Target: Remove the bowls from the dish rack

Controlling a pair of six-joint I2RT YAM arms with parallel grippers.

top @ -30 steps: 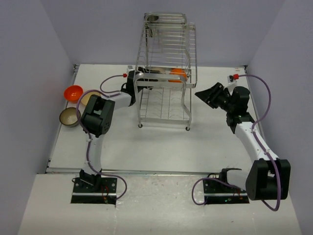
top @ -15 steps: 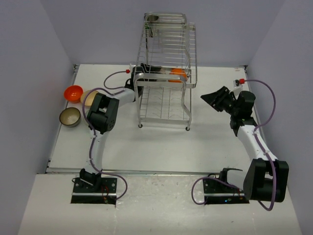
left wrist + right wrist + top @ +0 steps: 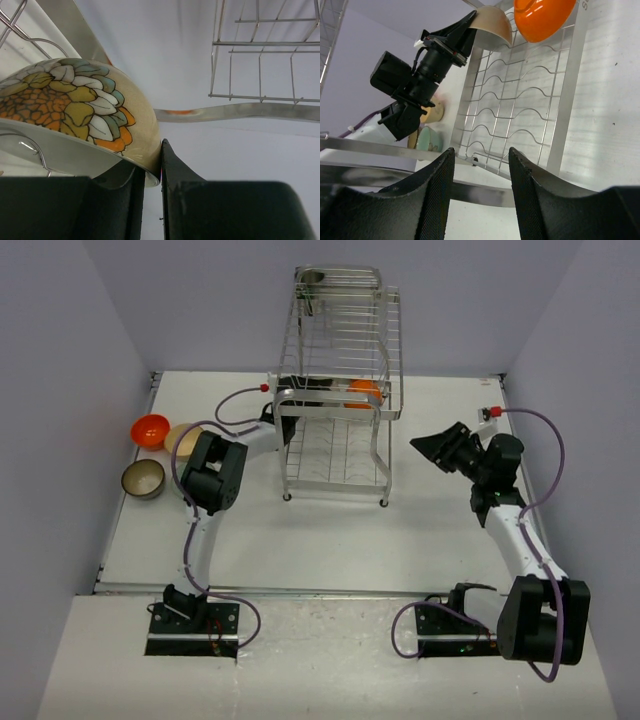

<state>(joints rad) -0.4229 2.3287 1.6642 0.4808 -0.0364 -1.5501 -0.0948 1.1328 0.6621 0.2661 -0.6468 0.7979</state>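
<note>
Left tool point(image 3: 152, 175): pinching the rim of a floral beige bowl point(image 3: 75, 110), one finger inside and one outside, likely so the bowl can lift clear of the rack point(image 3: 335, 350) wires holding it tilted. Right tool point(image 3: 480, 192): spread and holding nothing, with an orange bowl point(image 3: 542, 17) ahead of it on the same tier. Writing: none legible; a cropped mark at the corner of the right wrist view seems unreadable.

No legible txt or labels.
</note>
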